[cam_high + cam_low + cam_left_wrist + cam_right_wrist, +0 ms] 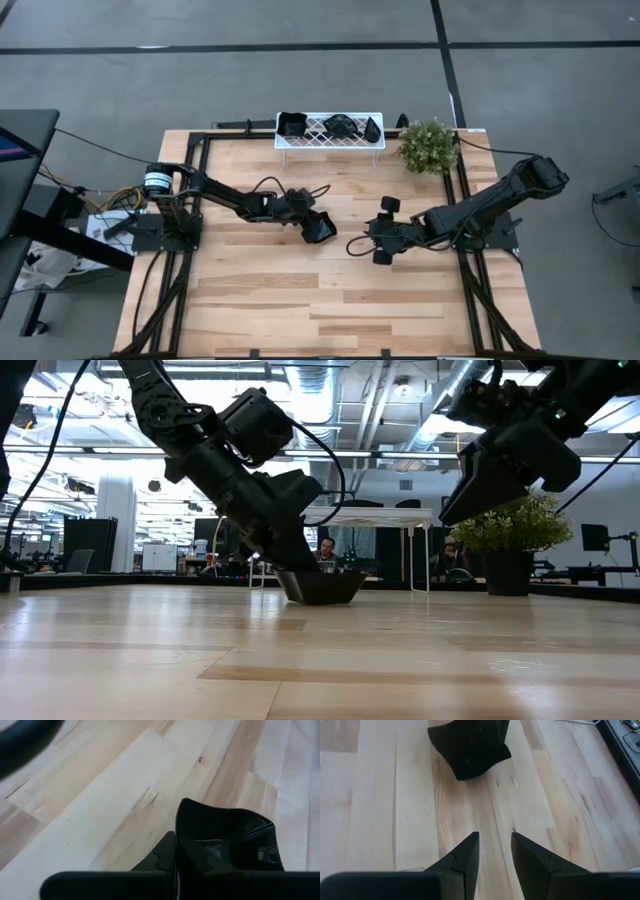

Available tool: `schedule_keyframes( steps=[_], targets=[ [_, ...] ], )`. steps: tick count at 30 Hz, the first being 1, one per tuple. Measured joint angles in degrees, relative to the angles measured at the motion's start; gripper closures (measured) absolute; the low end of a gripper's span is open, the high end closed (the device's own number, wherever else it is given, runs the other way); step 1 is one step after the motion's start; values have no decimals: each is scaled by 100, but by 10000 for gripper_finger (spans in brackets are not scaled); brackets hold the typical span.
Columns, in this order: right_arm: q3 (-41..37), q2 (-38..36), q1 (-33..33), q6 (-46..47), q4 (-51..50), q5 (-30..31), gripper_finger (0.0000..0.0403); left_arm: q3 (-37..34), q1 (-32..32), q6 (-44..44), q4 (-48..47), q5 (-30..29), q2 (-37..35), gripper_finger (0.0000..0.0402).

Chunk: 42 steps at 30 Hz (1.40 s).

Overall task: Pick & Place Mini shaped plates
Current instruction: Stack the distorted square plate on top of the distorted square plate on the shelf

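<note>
Left gripper (318, 226): jaws clamped on the rim of a small black plate (322, 229), which sits on the wooden table (300, 310) near its middle. In the low view the plate (322, 587) rests flat on the table, with the left gripper (290, 560) slanting down onto its edge. The left wrist view shows the same plate (225, 845) as a glossy, squarish dish with raised corners, lying close against that arm's own dark fingers (165, 855).

Right gripper (380, 230): jaws partly apart and holding nothing. It stands on the far side of the held plate from the left arm, a little apart from the plate, and points toward it. In the right wrist view its two fingers (465, 855) frame a strip of bare wood, with the plate (470, 745) lying ahead of them on the table. In the low view the right gripper (490, 480) hangs above the tabletop, clear of the surface.

White lattice rack (329, 143): stands at the table's back edge, well behind the held plate. Three more black plates sit on it: one at the end nearer the left arm (291, 124), one in the middle (342, 126), and one at the end nearer the right arm (373, 127).

Potted green plant (427, 146): stands just beside the rack's right-arm end, at the table's back corner. In the low view the plant (510, 530) appears behind the right gripper.
</note>
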Motion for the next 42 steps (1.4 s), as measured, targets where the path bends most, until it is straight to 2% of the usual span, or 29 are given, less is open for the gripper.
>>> schedule_keyframes(
  steps=[6, 13, 16, 20, 22, 25, 29, 34, 38, 42],
  targets=[
    [0, 0, 0, 0, 20, 2, 295, -7, -1, 231, -9, -2, -380, 393],
    [2, 0, 0, 0, 24, 2, 295, -103, 22, 898, -77, -202, -1651, 394],
    [2, -2, 0, 0, 28, 2, 295, -216, 179, 1223, -131, -568, -2421, 393],
    [4, -2, 0, 0, 33, 4, 295, -307, 584, 1566, -166, -1403, -3357, 392],
    [4, -2, 0, 0, 33, 4, 295, -333, 902, 1588, -159, -1810, -3712, 394],
    [4, -2, 0, -1, 41, 7, 295, -332, 1533, 1582, -90, -1961, -4000, 393],
    [4, -2, -22, -2, 40, 13, 295, -332, 2449, 1343, 62, -1911, -3982, 394],
    [4, -2, -52, -46, 48, 29, 295, -334, 3371, 606, 734, -549, -3451, 392],
    [4, -2, -70, -61, 48, 31, 295, -238, 3688, 270, 1027, -432, -2972, 394],
    [5, -2, -88, -63, 44, 31, 295, -66, 3678, 164, 1029, -426, -2540, 393]
  ],
)
